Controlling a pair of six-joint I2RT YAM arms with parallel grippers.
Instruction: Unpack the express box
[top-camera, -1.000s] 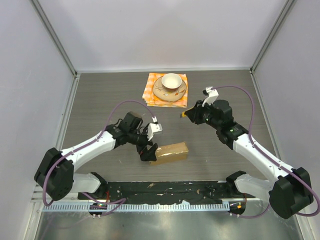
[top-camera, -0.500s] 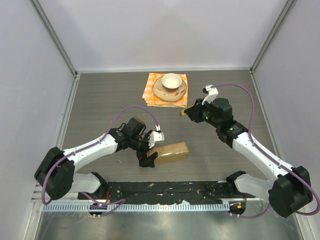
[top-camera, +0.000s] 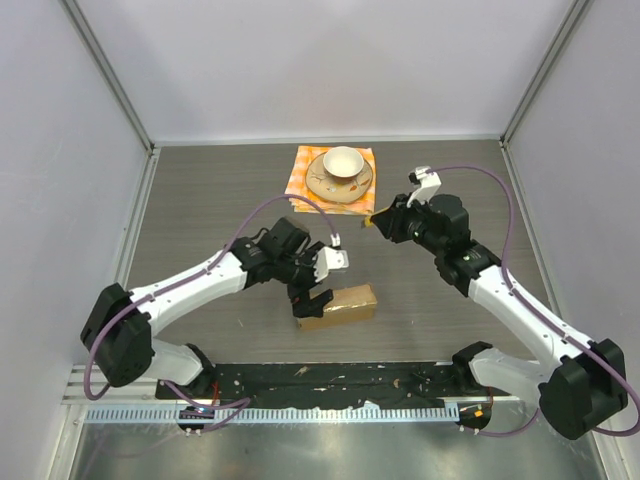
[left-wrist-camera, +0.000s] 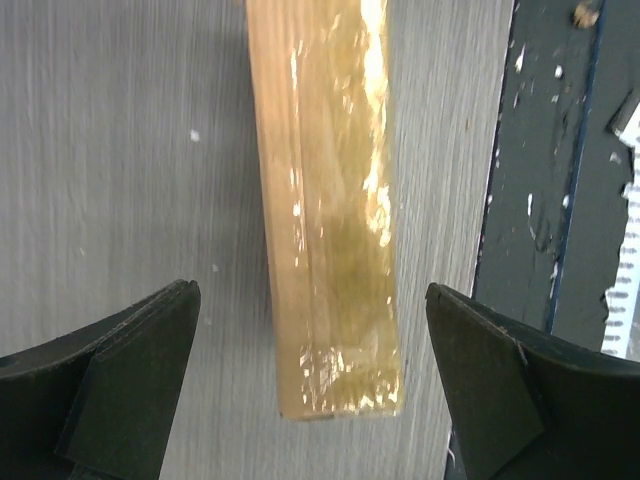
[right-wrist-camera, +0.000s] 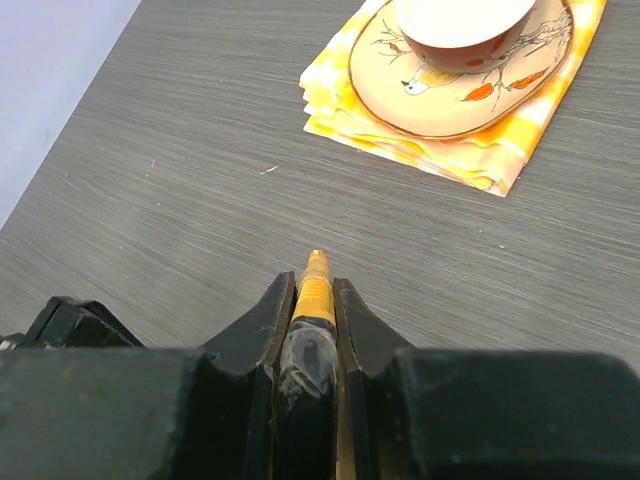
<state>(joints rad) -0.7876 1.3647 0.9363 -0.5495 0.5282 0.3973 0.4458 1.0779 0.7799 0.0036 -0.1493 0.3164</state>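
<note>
Top view: the brown box (top-camera: 340, 303) is lying near the front middle of the table (top-camera: 200, 200). The left gripper (top-camera: 313, 298) is hanging wide open over the box's left end. The right gripper (top-camera: 378, 222) is hovering farther back, on the right.

Left wrist view: the spread fingers (left-wrist-camera: 130, 380) are standing on either side of the shiny taped box, not touching it.

Right wrist view: the right gripper is pinching a thin yellow-tipped tool (right-wrist-camera: 314, 285).

I think grabbing the box is the step now. Next comes lowering and squeezing it steady.
</note>
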